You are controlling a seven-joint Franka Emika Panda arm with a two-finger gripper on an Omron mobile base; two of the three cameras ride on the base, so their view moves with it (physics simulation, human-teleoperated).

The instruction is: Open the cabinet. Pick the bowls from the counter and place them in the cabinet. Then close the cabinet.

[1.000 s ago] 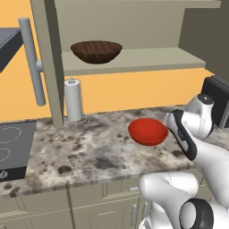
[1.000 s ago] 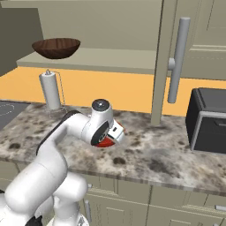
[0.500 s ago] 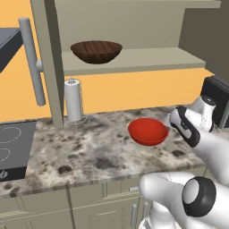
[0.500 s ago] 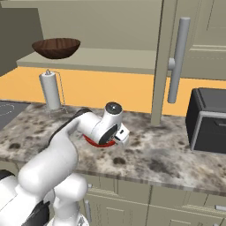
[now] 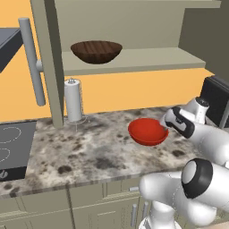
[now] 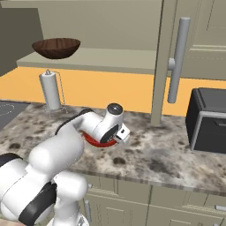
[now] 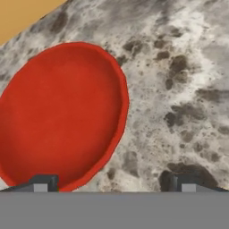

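Red bowl (image 7: 60, 118): on the counter (image 7: 179, 89), its rim between the tips of the tool (image 7: 112, 183), which stands open, empty, seemingly aligned to pinch. Wooden bowl (image 5: 96, 51): shelved above, inside the open cabinet (image 5: 134, 59).

Both base views look forward and down over the surface (image 5: 89, 156) toward the open cabinet (image 5: 134, 60), one from behind-left, one from behind-right, sharing the red bowl (image 5: 147, 132) and the brown bowl (image 6: 56, 47). The hand view looks closely down at the red bowl's rim.
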